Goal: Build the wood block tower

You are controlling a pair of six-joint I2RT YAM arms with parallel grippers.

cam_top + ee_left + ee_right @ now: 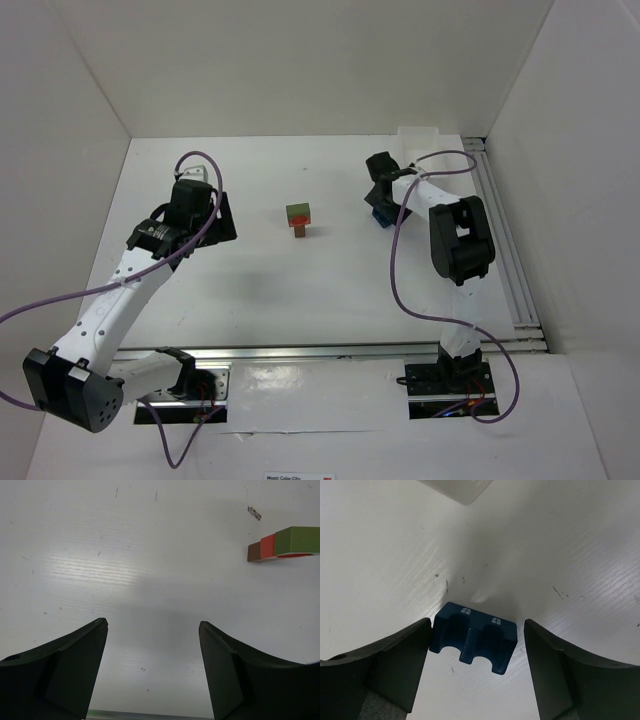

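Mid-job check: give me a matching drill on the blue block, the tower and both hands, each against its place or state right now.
Column one:
1. blue notched block
2. tower
3. left hand
4. right hand

Column two:
A. open over bare table
B. mid-table, green block on top
C. open, straddling a block
D. lies right of the tower, two arched notches

Pairs: 1-D, 2-B, 3-A, 4-C

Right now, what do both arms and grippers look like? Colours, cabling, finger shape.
Left arm and right arm: white links with bulky black joint housings. A thin purple cable runs in loose loops along each. Left gripper and right gripper: matte black, each with two broad wedge-shaped fingers tapering to blunt tips. No legible markings.
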